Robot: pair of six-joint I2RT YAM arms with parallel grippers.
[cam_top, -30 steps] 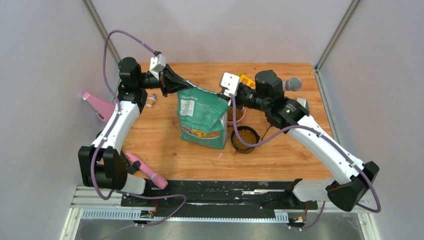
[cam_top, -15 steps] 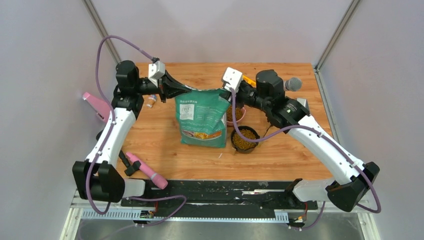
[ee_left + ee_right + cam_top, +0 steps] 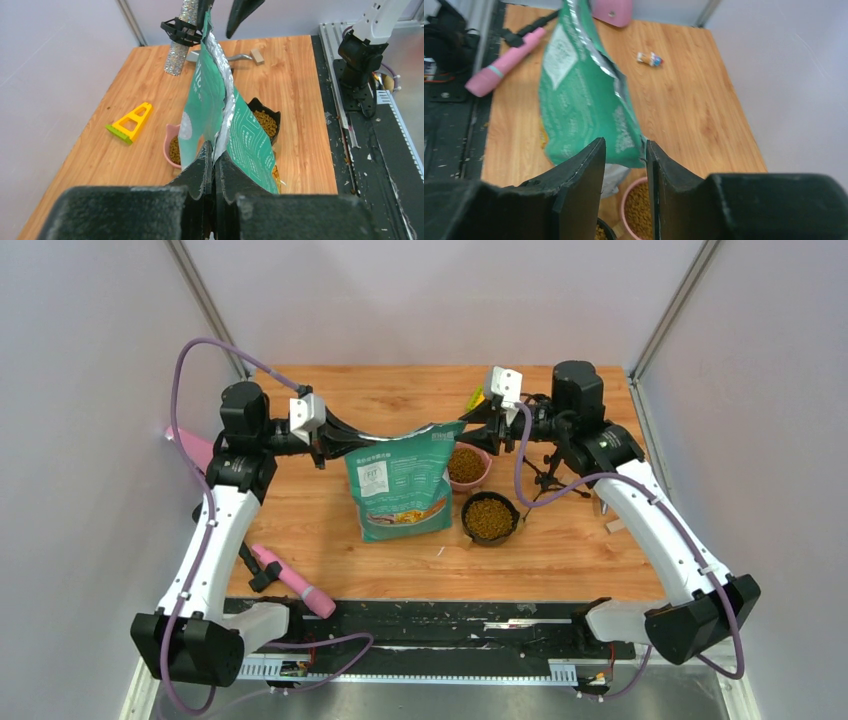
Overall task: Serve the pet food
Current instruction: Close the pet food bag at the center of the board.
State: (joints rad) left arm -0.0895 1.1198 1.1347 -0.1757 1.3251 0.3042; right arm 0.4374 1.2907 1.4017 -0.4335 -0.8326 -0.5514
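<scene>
The right gripper (image 3: 625, 142) is still at the top-right corner of the bag (image 3: 400, 485), jaws parted, while the outstretched left gripper (image 3: 214, 152) stays clenched on its top-left corner, pet food (image 3: 464, 464) filling the pink bowl (image 3: 486, 472) and black bowl (image 3: 514, 523) right of it.

The bag (image 3: 400, 485) is glossy plastic film, silvery foil inside, on a matt wood-grain worktop (image 3: 560, 560); the kibble (image 3: 488, 517) beside the bag looks rough and matt.

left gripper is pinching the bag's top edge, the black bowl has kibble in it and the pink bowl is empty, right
Not quite: the pink bowl is not empty; the left wrist view shows kibble in it too. The left gripper does pinch the top edge of the bag, and the black bowl has kibble.
</scene>
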